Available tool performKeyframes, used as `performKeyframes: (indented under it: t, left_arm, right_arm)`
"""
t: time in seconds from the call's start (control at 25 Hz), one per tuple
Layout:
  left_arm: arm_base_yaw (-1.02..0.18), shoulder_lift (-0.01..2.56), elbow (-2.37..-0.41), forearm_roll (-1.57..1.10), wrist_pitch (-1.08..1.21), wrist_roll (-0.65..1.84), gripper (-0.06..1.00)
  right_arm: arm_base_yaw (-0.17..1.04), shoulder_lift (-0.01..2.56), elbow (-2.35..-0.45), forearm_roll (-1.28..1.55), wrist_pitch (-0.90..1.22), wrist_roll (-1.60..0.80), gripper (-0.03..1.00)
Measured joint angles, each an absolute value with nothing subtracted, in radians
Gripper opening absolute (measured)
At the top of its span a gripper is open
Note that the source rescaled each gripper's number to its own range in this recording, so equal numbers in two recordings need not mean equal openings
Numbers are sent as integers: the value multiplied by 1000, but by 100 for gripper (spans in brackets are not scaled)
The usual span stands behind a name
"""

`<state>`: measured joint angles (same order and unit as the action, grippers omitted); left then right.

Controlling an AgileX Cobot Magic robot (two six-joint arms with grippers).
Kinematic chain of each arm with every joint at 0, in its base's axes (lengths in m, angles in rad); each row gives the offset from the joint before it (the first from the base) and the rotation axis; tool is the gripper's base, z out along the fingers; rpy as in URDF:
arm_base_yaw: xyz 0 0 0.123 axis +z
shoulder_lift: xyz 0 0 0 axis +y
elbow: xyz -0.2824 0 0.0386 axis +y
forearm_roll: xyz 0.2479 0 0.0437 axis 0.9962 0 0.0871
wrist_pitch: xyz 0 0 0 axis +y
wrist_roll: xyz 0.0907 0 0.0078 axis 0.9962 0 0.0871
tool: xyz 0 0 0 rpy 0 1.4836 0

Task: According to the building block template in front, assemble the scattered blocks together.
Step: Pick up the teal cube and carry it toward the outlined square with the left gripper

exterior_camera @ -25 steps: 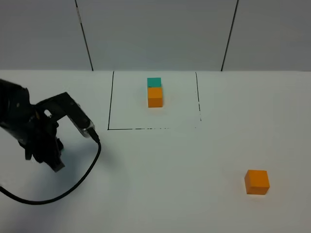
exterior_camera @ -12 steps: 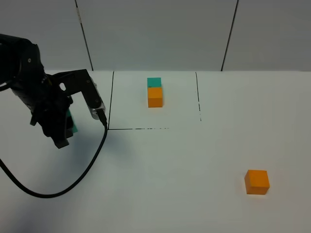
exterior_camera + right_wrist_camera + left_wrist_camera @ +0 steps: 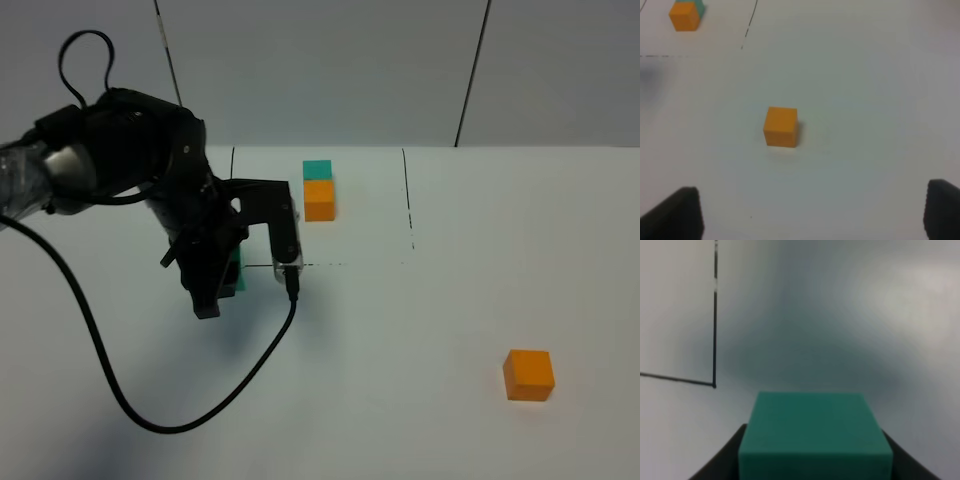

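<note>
Since the frame a second before, the left arm had swung from the far left edge of the white table [image 3: 400, 330] towards the middle. In the high view the left gripper [image 3: 225, 288] hung just beside the near left corner of the thin black drawn outline [image 3: 228, 210], with its black cable [image 3: 200, 400] trailing in a loop behind it. The plain matte teal cube [image 3: 237, 270], already partly visible a moment before, showed between its jaws and appeared lifted above the tabletop. The plain matte orange cube [image 3: 528, 374] lay where it had been, well apart at the near right. The template pair of small joined cubes, teal behind orange [image 3: 319, 190], sat unchanged inside the outline, towards its far side.

In the left wrist view the teal cube filled the space between the dark fingers [image 3: 720, 465], which pressed against both of its sides in a firm pinch. One corner of the outline lay on the table beyond it.

In the right wrist view the right gripper [image 3: 810, 215] had its jaws spread wide with nothing between them. The orange cube rested on the table ahead of it, untouched, and the template pair showed small in the distance.
</note>
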<state>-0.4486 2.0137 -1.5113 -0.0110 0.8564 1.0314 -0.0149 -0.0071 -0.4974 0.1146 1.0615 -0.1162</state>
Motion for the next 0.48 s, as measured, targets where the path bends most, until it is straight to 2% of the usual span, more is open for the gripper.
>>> performKeyframes:
  t: [0.48]
  left_arm:
    - [-540,2207,-1695,-18,941,1033,0]
  right_arm:
    - [-15,-7,-497,115,1062,-116,76]
